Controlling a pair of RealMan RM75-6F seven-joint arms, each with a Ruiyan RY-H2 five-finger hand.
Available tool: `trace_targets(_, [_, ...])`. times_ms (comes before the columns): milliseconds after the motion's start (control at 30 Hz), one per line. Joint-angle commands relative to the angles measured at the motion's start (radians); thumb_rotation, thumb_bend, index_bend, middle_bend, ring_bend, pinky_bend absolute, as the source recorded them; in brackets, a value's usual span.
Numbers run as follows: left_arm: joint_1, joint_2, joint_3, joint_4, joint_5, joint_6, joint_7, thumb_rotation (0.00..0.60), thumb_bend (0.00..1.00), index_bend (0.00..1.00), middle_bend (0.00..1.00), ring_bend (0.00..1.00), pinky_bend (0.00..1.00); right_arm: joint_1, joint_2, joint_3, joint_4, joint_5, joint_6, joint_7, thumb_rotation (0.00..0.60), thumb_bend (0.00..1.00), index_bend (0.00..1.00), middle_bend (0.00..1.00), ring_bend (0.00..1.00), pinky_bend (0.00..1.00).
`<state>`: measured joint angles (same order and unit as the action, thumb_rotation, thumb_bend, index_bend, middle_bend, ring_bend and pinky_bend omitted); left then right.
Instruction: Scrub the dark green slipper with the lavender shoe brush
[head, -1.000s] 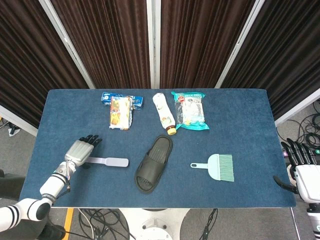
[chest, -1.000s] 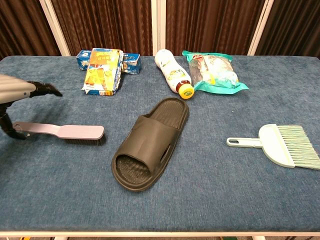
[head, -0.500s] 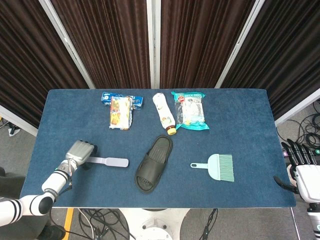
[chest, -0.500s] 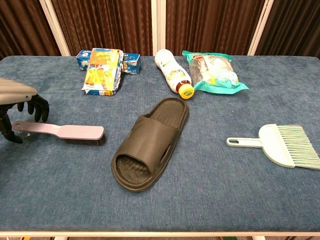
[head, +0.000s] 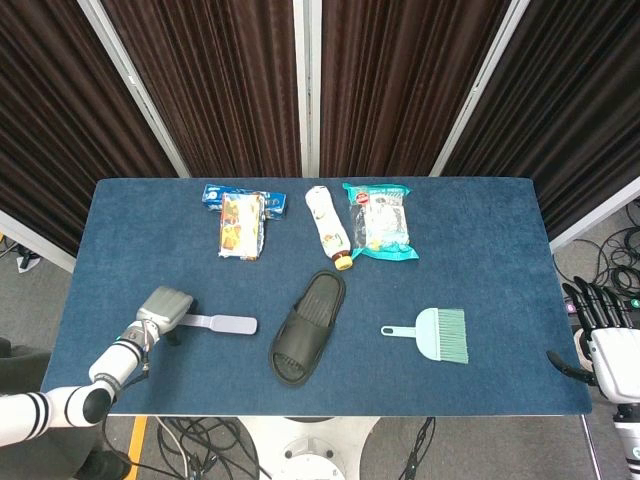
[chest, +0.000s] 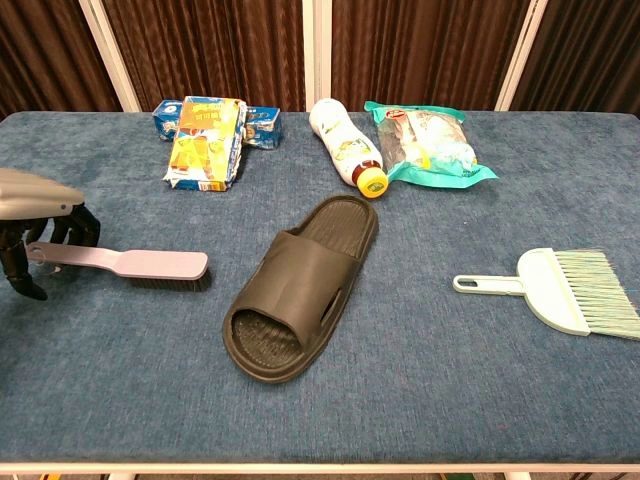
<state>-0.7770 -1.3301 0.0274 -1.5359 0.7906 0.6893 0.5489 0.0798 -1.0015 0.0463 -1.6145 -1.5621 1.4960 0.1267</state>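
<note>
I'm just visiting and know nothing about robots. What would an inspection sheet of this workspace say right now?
Surface: blue table, carpet-like cover.
Job's things: lavender shoe brush lies flat at the left; dark green slipper lies mid-table, untouched.
Clutter: snack packs, bottle on its side and teal bag along the far edge; teal hand broom at the right.
Hands: left hand has its fingers curled around the brush handle, brush not lifted; right hand hangs off the table's right edge, holding nothing.
Cables: loose cables on the floor at right.
Surroundings: dark curtains behind.
</note>
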Motion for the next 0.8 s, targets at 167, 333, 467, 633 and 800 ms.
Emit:
trace_targets(167, [-0.029,0.018,0.015,-0.014,-0.022,-0.055,-0.044,0.6,0.06,0.51,0.59,0.45,0.5,-0.004,0.001,-0.001,-0.002,0.003,0.003,-0.001,0.6,0.09,0.0,0.01,0.0,0.0])
trace_targets(333, [-0.054,0.034,0.022,-0.02,-0.025,-0.109,-0.086,0.6,0.08,0.52,0.6,0.47,0.53,-0.006,0.001,-0.001,-0.001,0.004,0.004,0.0,0.6,0.09,0.0,0.01,0.0,0.0])
trace_targets(467, [-0.071,0.043,0.024,-0.019,-0.015,-0.164,-0.134,0.6,0.1,0.52,0.6,0.47,0.53,-0.005,0.001,-0.001,-0.002,0.006,0.002,-0.001,0.6,0.09,0.0,0.01,0.0,0.0])
trace_targets(633, [-0.088,0.045,0.028,-0.01,-0.002,-0.201,-0.186,0.6,0.21,0.52,0.6,0.47,0.53,-0.007,0.003,-0.001,-0.004,0.005,0.004,-0.003,0.6,0.09,0.0,0.01,0.0,0.0])
trace_targets(800, [-0.093,0.038,0.019,-0.005,0.03,-0.23,-0.246,0.6,0.35,0.56,0.63,0.51,0.58,-0.006,0.002,-0.001,-0.004,0.008,0.0,-0.003,0.6,0.09,0.0,0.01,0.0,0.0])
